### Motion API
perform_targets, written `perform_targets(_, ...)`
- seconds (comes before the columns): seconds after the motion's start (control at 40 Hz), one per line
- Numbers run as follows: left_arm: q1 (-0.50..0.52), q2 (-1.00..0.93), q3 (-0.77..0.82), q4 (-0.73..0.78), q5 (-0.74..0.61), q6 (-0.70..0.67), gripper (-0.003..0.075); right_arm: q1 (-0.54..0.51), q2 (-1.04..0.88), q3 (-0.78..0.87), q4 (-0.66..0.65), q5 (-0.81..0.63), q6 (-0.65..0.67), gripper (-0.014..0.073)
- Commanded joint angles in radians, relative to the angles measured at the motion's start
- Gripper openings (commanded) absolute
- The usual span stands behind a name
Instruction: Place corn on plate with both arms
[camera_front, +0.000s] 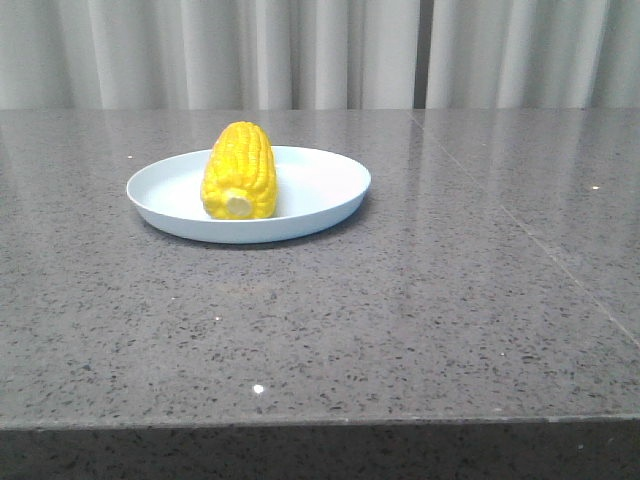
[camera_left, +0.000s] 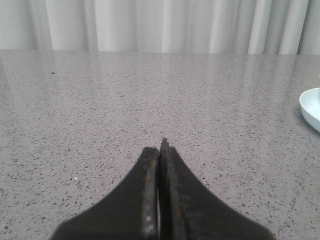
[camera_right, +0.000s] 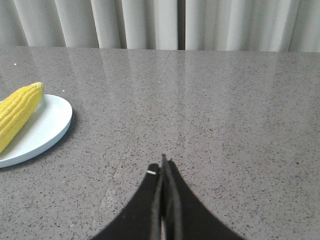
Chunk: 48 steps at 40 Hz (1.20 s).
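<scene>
The yellow corn (camera_front: 240, 170) lies on the pale blue-white plate (camera_front: 330, 185) at the table's left middle, its cream stub end facing the front. Neither arm shows in the front view. In the left wrist view my left gripper (camera_left: 159, 149) is shut and empty over bare table, with the plate's rim (camera_left: 311, 107) far off at the frame's edge. In the right wrist view my right gripper (camera_right: 162, 167) is shut and empty, well apart from the plate (camera_right: 42, 130) and the corn (camera_right: 17, 116).
The grey speckled stone table (camera_front: 420, 300) has a seam line running across its right side. Its front edge (camera_front: 320, 425) is near the camera. White curtains (camera_front: 320, 50) hang behind the table.
</scene>
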Motion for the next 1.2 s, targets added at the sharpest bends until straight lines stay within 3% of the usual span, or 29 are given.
perform_targets(0.0, -0.001, -0.021, 0.003, -0.003, -0.085, -0.01, -0.002, -0.004, 0.008, -0.025, -0.018, -0.084, -0.012, -0.0062)
perform_targets(0.325, -0.001, -0.021, 0.003, -0.003, -0.085, -0.01, -0.002, -0.004, 0.007, -0.011, 0.019, -0.09, -0.012, -0.0062)
perform_targets(0.724, -0.001, -0.021, 0.003, -0.003, -0.085, -0.01, -0.002, -0.005, -0.007, 0.052, 0.063, -0.209, -0.026, -0.0062)
perform_targets(0.799, -0.001, -0.021, 0.003, -0.003, -0.085, -0.01, -0.002, -0.018, -0.021, 0.072, 0.112, -0.227, -0.076, -0.0062)
perform_targets(0.999, -0.001, -0.021, 0.003, -0.003, -0.085, -0.01, -0.002, -0.162, -0.092, 0.177, 0.328, -0.285, -0.381, -0.0062)
perform_targets(1.174, -0.001, -0.021, 0.003, -0.003, -0.085, -0.01, -0.002, -0.226, -0.167, 0.275, 0.348, -0.285, -0.393, -0.0062)
